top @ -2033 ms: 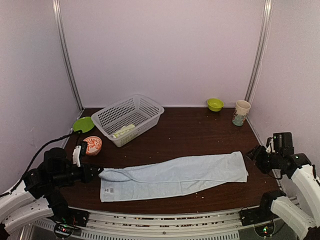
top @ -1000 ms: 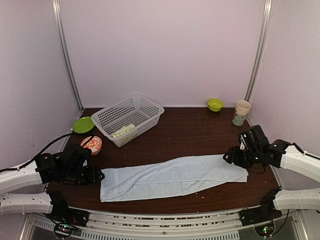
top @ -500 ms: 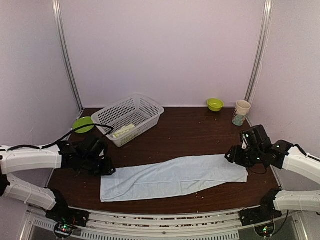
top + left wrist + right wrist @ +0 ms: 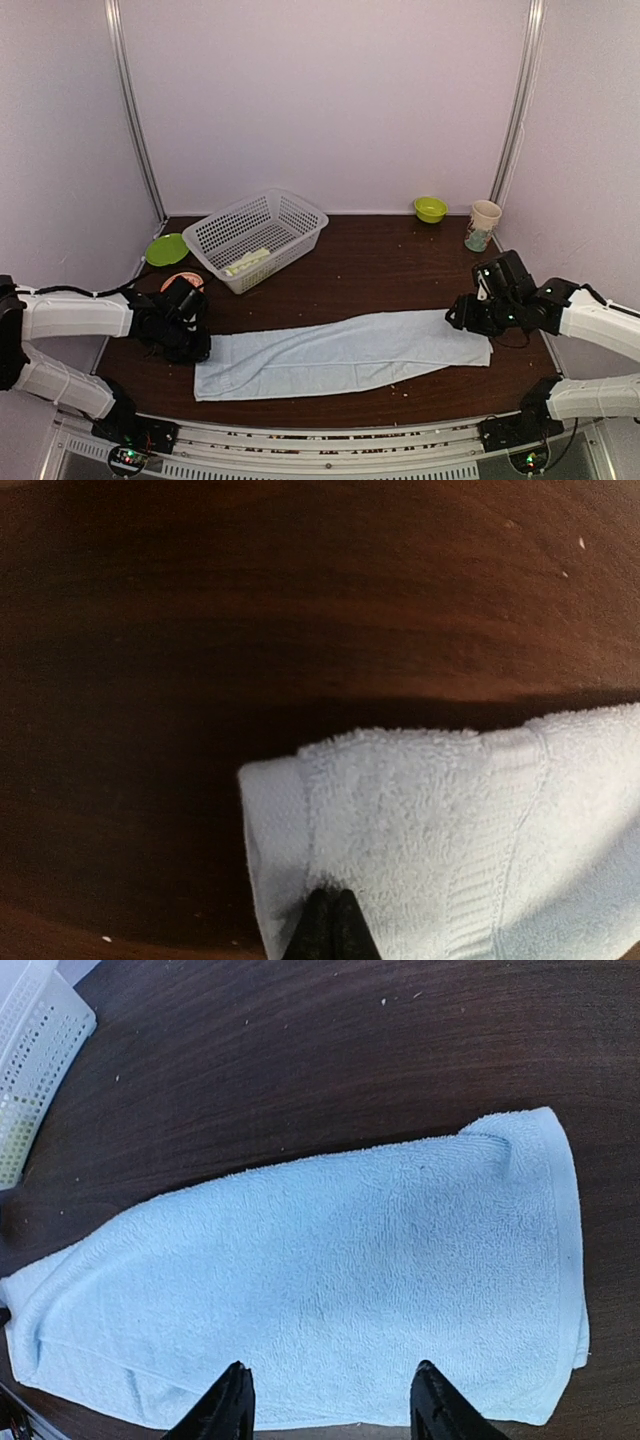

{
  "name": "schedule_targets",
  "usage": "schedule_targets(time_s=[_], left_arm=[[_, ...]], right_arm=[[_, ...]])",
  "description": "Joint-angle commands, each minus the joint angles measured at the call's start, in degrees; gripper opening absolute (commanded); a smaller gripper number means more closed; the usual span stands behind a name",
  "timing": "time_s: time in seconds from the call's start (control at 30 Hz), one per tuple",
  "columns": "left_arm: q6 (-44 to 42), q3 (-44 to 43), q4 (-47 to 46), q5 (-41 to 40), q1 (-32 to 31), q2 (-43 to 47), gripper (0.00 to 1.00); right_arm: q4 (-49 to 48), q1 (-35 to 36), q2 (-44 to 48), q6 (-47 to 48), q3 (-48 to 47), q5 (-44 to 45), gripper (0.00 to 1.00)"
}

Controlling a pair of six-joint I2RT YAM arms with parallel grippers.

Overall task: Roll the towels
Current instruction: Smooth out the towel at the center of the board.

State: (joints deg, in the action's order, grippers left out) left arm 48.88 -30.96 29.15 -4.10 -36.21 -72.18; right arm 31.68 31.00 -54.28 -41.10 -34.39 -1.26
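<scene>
A long pale blue towel (image 4: 345, 352) lies flat across the near part of the dark table, left to right. My left gripper (image 4: 200, 338) is at its far-left corner. In the left wrist view the jaws (image 4: 330, 912) are pressed together, pinching the towel's (image 4: 430, 820) hemmed corner. My right gripper (image 4: 466, 314) hovers over the towel's right end. Its fingers (image 4: 235, 1400) stand apart above the cloth (image 4: 330, 1270) and hold nothing. A lime-green and yellow towel (image 4: 248, 262) lies inside the white basket.
The white mesh basket (image 4: 262, 230) stands at the back left. A green plate (image 4: 165, 248) and an orange bowl (image 4: 184, 283) lie near the left arm. A green bowl (image 4: 430, 208) and a paper cup (image 4: 483, 225) stand at the back right.
My left arm swung in to the towel's left corner and its jaws closed on it. The towel's left end shifted slightly left. The right gripper moved in over the towel's right end.
</scene>
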Motion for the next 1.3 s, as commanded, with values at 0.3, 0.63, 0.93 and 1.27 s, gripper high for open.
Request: schedule_targets(time_s=[0.3,0.63,0.93,1.27], left_arm=[[-7.7,-5.8,-2.6,-0.6,7.2,-11.3,0.00],[-8.6,-7.2,-2.0,-1.3,9.1,-13.1,0.00],[-8.9,-6.2,-1.6,-1.5,9.1,-12.4,0.00],[-9.1,-6.4,-2.0,-0.9,9.1,-13.3,0.00]], right_arm=[[1.4,21.4,-17.3,4.0,-12.9,6.3,0.48],[5.1,34.2,-38.0,14.2,-27.9,12.6,0.50],[5.3,35.8,-47.6,18.1,-32.6,15.6,0.44],[7.0,35.7,-52.5,20.5,-34.1,18.1,0.33]])
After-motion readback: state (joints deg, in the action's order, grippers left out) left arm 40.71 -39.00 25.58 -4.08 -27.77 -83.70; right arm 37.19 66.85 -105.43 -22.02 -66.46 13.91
